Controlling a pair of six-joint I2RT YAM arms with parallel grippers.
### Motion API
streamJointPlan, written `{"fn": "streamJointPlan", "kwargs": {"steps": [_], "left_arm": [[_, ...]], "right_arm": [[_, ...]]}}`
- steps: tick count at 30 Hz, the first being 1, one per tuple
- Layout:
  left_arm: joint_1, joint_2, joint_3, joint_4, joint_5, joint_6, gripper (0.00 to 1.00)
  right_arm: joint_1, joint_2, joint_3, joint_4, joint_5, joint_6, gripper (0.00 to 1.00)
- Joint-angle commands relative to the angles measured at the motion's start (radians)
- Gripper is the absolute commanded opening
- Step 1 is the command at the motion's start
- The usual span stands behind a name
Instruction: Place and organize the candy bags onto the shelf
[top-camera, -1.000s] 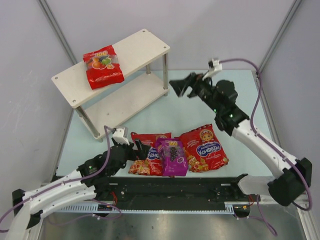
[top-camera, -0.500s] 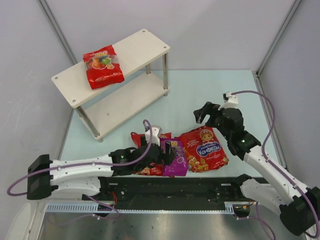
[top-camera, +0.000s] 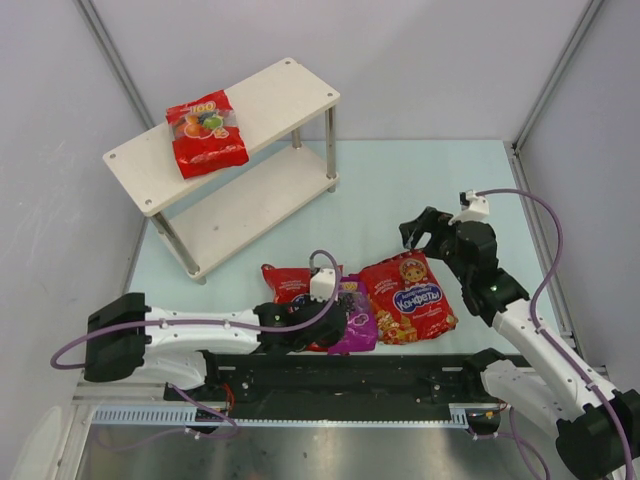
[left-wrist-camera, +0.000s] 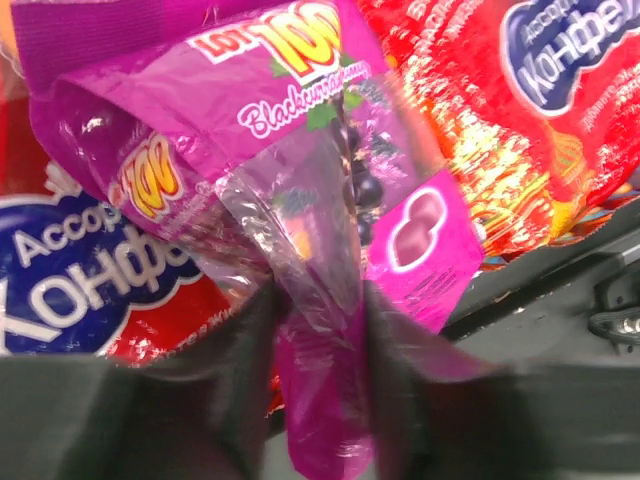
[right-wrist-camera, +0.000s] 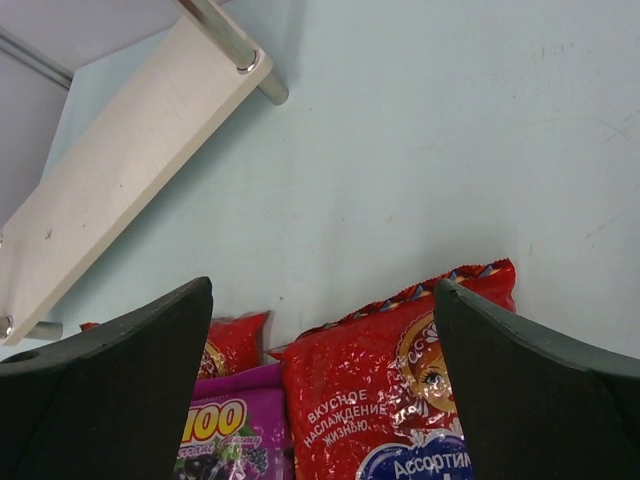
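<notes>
Left gripper (left-wrist-camera: 320, 335) pinches the purple bag (left-wrist-camera: 300, 150), lower centre. Right gripper (top-camera: 418, 228) hangs open above a red bag (top-camera: 410, 300).

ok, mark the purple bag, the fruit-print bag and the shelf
purple bag (left-wrist-camera: 300, 205), left wrist view, clear window
fruit-print bag (top-camera: 207, 133), top external view, centre
shelf (top-camera: 285, 95), top external view, bare top board

A pale mint-green tabletop (top-camera: 420, 180) fills the scene, smooth and matte, with a few faint scuffs towards the right. Plain light-grey panels enclose it: a left wall (top-camera: 50, 200), a far wall (top-camera: 420, 60) and a right wall (top-camera: 600, 150). They meet at two slanting grey metal bars, one far left (top-camera: 112, 60) and one far right (top-camera: 560, 70). A brushed steel sheet (top-camera: 350, 455) lies along the near edge. The light is soft and even, and shadows are faint.
</notes>
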Motion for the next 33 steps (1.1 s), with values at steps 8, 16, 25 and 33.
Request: {"fn": "streamJointPlan", "kwargs": {"steps": [8,16,25,33], "left_arm": [[-0.020,-0.120,0.024,0.157,-0.011,0.290,0.00],[-0.020,-0.358,0.100,0.176,-0.068,0.632,0.00],[0.101,-0.271,0.418,0.227,0.011,0.935,0.00],[0.379,-0.028,0.784,0.244,0.136,0.975,0.00]], "right_arm": [[-0.014,-0.076,-0.025,0.040,0.035,-0.037,0.96],[-0.024,-0.087,-0.037,0.066,0.061,-0.067,0.96],[-0.028,-0.055,-0.039,0.075,0.053,-0.068,0.97],[-0.030,-0.033,-0.046,0.075,0.038,-0.051,0.97]]}}
